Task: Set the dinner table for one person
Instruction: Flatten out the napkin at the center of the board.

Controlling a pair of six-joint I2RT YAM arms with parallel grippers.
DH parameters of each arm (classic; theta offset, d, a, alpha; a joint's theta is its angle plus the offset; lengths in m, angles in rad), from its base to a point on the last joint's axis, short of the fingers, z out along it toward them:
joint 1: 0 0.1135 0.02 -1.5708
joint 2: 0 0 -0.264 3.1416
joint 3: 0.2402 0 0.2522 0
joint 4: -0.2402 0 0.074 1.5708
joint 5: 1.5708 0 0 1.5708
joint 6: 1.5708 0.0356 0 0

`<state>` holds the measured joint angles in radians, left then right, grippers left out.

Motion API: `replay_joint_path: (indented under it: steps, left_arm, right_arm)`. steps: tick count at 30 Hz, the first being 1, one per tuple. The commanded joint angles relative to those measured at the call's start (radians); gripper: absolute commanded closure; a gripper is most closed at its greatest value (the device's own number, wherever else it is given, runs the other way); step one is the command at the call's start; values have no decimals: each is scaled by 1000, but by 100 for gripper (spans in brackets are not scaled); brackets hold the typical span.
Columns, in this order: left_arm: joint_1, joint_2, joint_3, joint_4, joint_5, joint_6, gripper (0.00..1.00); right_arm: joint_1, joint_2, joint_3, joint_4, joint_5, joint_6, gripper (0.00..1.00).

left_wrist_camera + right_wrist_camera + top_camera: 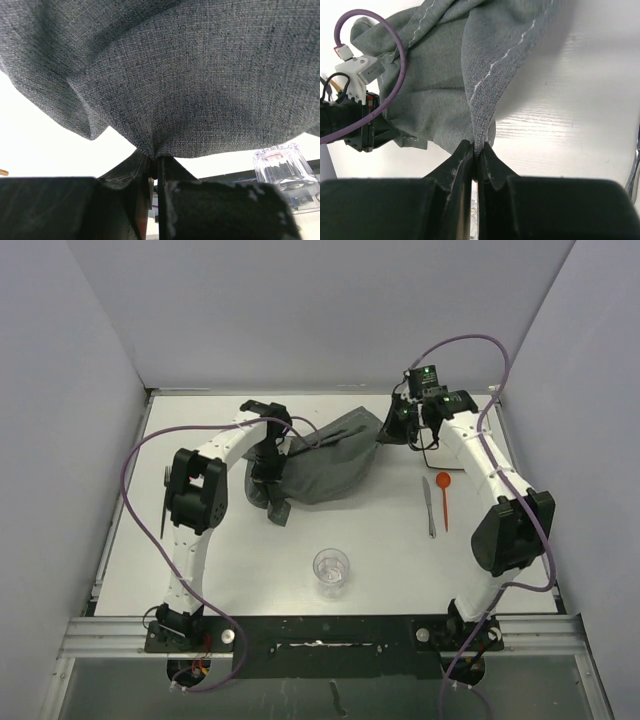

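Observation:
A dark grey stitched placemat (335,460) hangs crumpled between both arms over the back of the white dinner table (250,570). My left gripper (272,472) is shut on its left edge; in the left wrist view the cloth (190,75) bunches into the closed jaws of that gripper (155,156). My right gripper (392,425) is shut on the cloth's right edge, and the right wrist view shows a stitched fold (485,100) pinched between the tips of this gripper (477,149). A clear glass (331,571), a grey knife (429,506) and an orange spoon (444,496) lie on the table.
The glass (282,167) also shows at the right of the left wrist view. A pale plate with a dark rim sits near the right arm's wrist. Grey walls close in the table on three sides. The left arm's purple cable (385,60) loops beside the cloth.

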<state>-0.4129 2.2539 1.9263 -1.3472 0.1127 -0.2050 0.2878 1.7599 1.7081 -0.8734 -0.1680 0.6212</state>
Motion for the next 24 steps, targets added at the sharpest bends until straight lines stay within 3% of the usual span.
replay_joint_path:
  steps: [1, 4, 7, 10, 13, 17, 21, 24]
  left_arm:
    - [17, -11, 9, -2, -19, 7, 95]
    - [18, 11, 25, -15, -29, 7, 93]
    - [15, 30, 42, -25, -34, 4, 92]
    - [16, 38, 48, -29, -43, 4, 90]
    - [16, 46, 54, -34, -49, 5, 89]
    - [16, 62, 69, -40, -54, 4, 87]
    - [17, 79, 73, -36, -52, 3, 87]
    - [14, 89, 78, -35, -44, 0, 87]
  right_arm:
    - [-9, 19, 38, -28, 45, 37, 97]
    - [-33, 213, 151, -100, 47, 11, 93]
    - [-41, 468, 364, -250, 21, -53, 91]
    - [-34, 581, 419, -231, 9, -81, 76]
    - [-41, 640, 440, -208, -8, -102, 62]
    - [-52, 707, 531, -277, -26, -147, 57]
    - [-54, 588, 340, -131, -50, -144, 52]
    - [-58, 578, 322, -140, -51, -144, 50]
